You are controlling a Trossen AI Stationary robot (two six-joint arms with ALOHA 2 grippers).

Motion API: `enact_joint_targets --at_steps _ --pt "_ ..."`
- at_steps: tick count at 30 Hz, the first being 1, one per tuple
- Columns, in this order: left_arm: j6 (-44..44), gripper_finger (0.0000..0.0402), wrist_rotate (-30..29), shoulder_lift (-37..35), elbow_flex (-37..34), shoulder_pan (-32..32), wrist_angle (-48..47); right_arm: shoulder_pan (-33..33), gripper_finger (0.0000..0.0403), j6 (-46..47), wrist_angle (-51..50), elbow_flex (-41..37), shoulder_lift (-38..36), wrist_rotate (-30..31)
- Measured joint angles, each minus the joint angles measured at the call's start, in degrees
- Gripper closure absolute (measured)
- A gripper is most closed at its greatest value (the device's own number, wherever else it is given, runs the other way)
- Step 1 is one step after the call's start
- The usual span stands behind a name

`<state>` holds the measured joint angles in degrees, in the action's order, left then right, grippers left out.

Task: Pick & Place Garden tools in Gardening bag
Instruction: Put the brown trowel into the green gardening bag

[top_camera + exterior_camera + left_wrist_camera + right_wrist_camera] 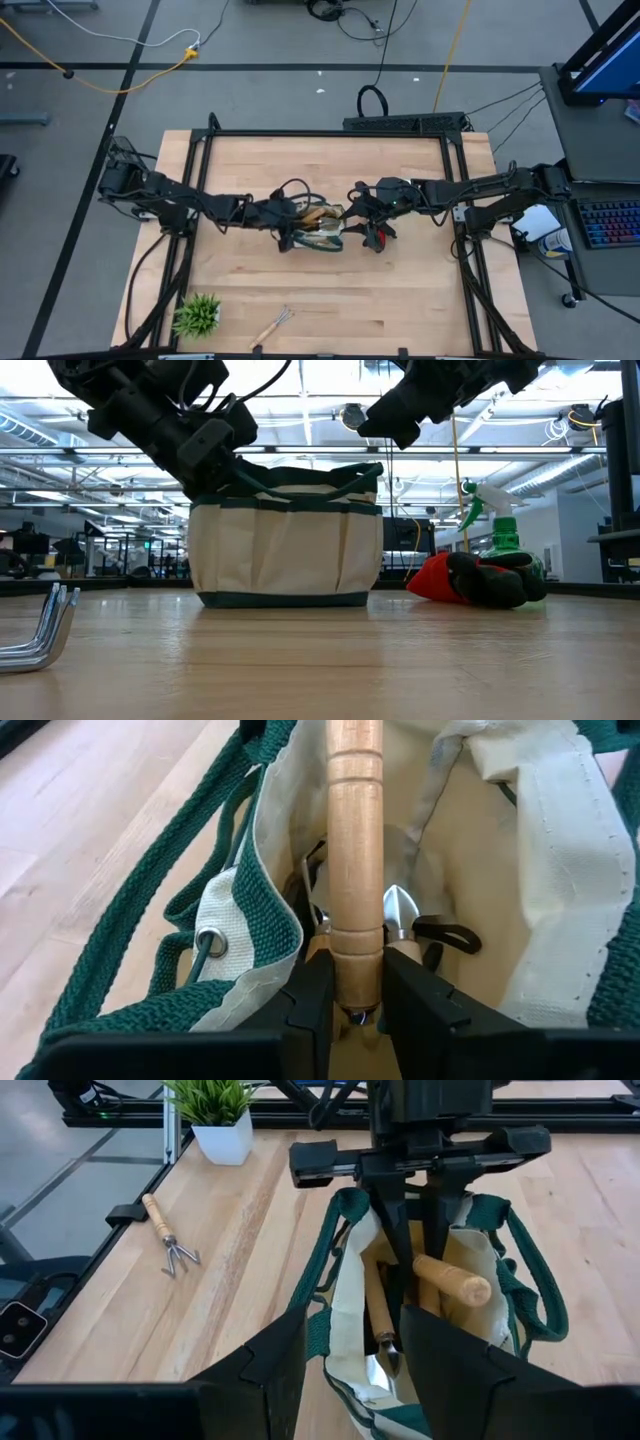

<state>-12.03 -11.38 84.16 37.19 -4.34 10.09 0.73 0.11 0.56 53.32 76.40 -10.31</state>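
From above, you are seeing the gardening bag [318, 236] sitting at the middle of the bench [400, 300], with both arms reaching in over it. Your left tool [297, 222] is hanging over the bag's left end and your right tool [350, 215] is hovering at its right edge. The red-and-black gloves [377, 238] are lying just right of the bag. A small hand rake [273, 325] is resting near the front edge, and the potted plant [197, 315] is standing at the front left corner.

At bench height, the bag is standing upright, the gloves [470, 580] are lying to its right with the green spray bottle [497, 530] behind them, and the rake's metal tines [40, 628] are showing at the near left.

Through the left wrist camera, your left tool [358, 995] is gripping a wooden-handled trowel [356, 840] by its handle, holding it inside the bag's open mouth [250, 910].

Through the right wrist camera, your right tool [350, 1370] is standing open and holding nothing, just at the bag's rim [340, 1295]. Across the bag, the left tool [410, 1230] is clamping the trowel, whose handle end [455, 1280] is pointing out toward you. The rake [165, 1235] and plant [215, 1115] are lying beyond on the bench.
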Motion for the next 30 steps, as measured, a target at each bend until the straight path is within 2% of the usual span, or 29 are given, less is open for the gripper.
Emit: enact_joint_targets --at_steps 10,30 --pt "2.02 0.0283 -0.02 0.0 0.0 1.29 0.04 0.01 0.0248 -1.21 0.0 0.0 0.0 0.0" --pt "4.9 0.0279 -0.1 0.02 -0.09 1.33 3.3 0.01 0.0248 -2.5 0.02 0.0 0.0 0.0"
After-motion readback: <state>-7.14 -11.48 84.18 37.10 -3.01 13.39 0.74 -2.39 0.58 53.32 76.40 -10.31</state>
